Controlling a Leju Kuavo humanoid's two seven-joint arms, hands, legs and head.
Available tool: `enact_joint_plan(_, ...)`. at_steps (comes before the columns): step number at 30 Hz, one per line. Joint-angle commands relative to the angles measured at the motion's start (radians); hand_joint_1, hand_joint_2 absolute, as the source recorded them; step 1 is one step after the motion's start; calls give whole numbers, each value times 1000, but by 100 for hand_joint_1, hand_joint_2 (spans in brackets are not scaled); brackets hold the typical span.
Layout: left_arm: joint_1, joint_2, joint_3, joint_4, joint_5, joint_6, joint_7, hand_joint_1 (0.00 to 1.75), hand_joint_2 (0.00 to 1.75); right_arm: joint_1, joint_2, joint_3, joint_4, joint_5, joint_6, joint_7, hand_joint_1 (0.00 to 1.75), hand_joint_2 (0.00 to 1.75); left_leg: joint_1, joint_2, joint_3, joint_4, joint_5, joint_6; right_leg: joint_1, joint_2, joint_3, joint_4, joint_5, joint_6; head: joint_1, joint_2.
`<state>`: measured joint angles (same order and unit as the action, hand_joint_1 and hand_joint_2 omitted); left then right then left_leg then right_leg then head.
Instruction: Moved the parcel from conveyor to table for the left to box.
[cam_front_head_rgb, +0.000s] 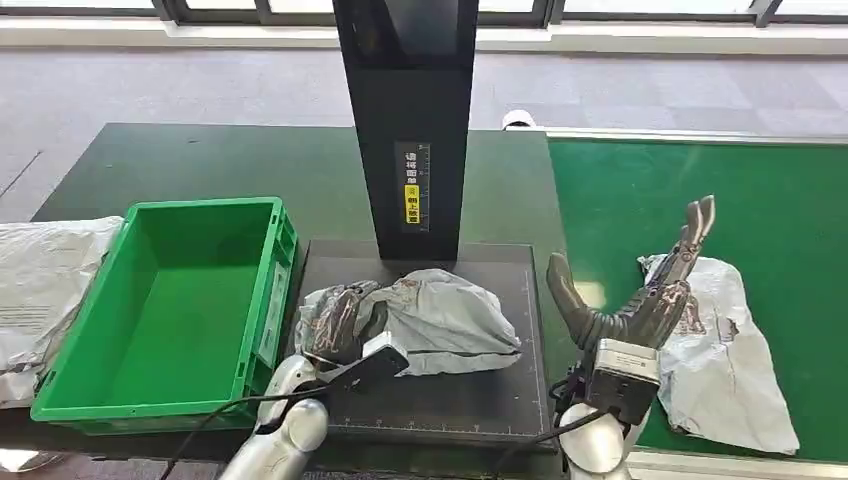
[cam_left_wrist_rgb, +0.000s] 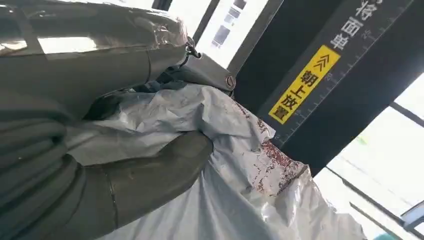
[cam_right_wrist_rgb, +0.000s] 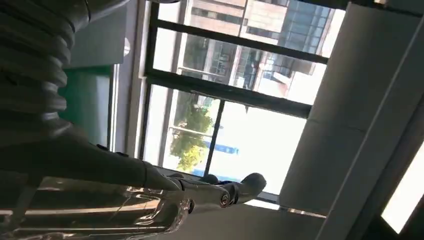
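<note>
A crumpled grey plastic parcel (cam_front_head_rgb: 450, 320) lies on the black platform (cam_front_head_rgb: 500, 395) in front of the dark scanner post. My left hand (cam_front_head_rgb: 335, 325) grips its left end; up close, my thumb (cam_left_wrist_rgb: 150, 175) presses into the grey wrap (cam_left_wrist_rgb: 240, 165). My right hand (cam_front_head_rgb: 640, 300) is raised above the edge of the green conveyor (cam_front_head_rgb: 700, 190), fingers spread and pointing up, holding nothing. In the right wrist view its fingers (cam_right_wrist_rgb: 235, 190) stand against the windows. A second grey parcel (cam_front_head_rgb: 725, 350) lies flat on the conveyor just right of that hand.
An empty green crate (cam_front_head_rgb: 170, 300) stands left of the platform on the dark table. More grey bags (cam_front_head_rgb: 45, 290) lie at the far left. The black post (cam_front_head_rgb: 410, 120) with a yellow label rises behind the platform.
</note>
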<state>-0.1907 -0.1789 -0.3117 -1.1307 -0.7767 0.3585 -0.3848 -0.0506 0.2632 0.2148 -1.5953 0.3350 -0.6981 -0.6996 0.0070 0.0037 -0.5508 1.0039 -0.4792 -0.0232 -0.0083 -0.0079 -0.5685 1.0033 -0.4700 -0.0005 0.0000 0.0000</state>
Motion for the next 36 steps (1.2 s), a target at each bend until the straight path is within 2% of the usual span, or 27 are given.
enact_joint_plan(1, 70, -36, 223, -355, -117, 340, -85, 175, 175, -33, -18, 21, 88, -28, 0, 1, 0, 175, 1, 5, -1, 0, 0, 1, 1, 6, -2, -1, 2, 0, 0, 0)
enact_joint_plan(4, 40, -90, 341, -475, -231, 340, -121, 175, 175, -19, -15, 20, 70, -27, 0, 1, 0, 175, 1, 4, -2, 1, 0, 0, 1, 4, -3, 0, 1, 0, 0, 0)
enact_joint_plan(6, 40, -90, 341, -475, -231, 340, -121, 175, 175, -19, -15, 20, 70, -27, 0, 1, 0, 175, 1, 1, -2, 1, 0, 0, 1, 2, -3, 0, 1, 0, 0, 0)
enact_joint_plan(9, -18, -170, 449, -548, -389, 340, -193, 175, 175, -14, -16, 15, 59, -35, 0, 1, 0, 175, 1, 1, -2, 0, 1, 1, 1, 2, -2, 0, 2, 0, 0, 0)
enact_joint_plan(16, -105, -170, 467, -644, -571, 340, -104, 175, 175, -21, -14, 6, 65, -19, 0, 1, 0, 175, 1, 0, -3, 2, 2, 0, 1, 1, -3, 1, 1, 0, 0, 0)
enact_joint_plan(20, -142, -122, 510, -546, -614, 340, 37, 175, 175, -9, -11, -10, 41, -20, 0, 1, 0, 175, 0, 0, -1, 0, 2, 0, 0, 0, -1, 0, 1, 0, 0, 0)
enact_joint_plan(21, -156, -98, 520, -527, -591, 340, 34, 175, 175, -7, -13, -10, 39, -22, 0, 1, 0, 175, 0, -1, 0, -1, 3, 0, 0, 0, -1, -1, 2, 0, 0, 0)
enact_joint_plan(23, -166, -92, 548, -517, -651, 340, 78, 175, 175, -13, -22, -9, 37, -27, 0, 1, 0, 175, 0, 0, 0, -1, 3, 0, 1, 0, -1, -1, 2, 0, 0, 0)
enact_joint_plan(24, -172, -65, 561, -464, -737, 340, 167, 175, 175, -14, -20, -17, 27, -29, 0, 1, 0, 175, 0, 0, 0, -2, 3, 0, 0, 1, -1, -1, 2, 0, 0, 0)
enact_joint_plan(30, -172, -65, 561, -464, -737, 340, 167, 175, 175, -14, -20, -17, 27, -29, 0, 1, 0, 175, 0, 1, 0, -1, 2, -1, 0, 2, -2, 0, 2, 0, 0, 0)
enact_joint_plan(32, -178, -13, 553, -370, -730, 340, 284, 175, 175, -8, -14, -27, 1, -26, 0, 1, 0, 175, 0, 0, 0, -1, 3, 0, 0, 1, -1, -1, 2, 0, 0, 0)
enact_joint_plan(36, -204, 33, 614, -204, -678, 340, 333, 175, 175, -8, -13, -34, -7, -31, 0, 1, 0, 175, -1, 0, 2, -3, 3, -1, -1, 1, 1, -2, 2, 0, 0, 0)
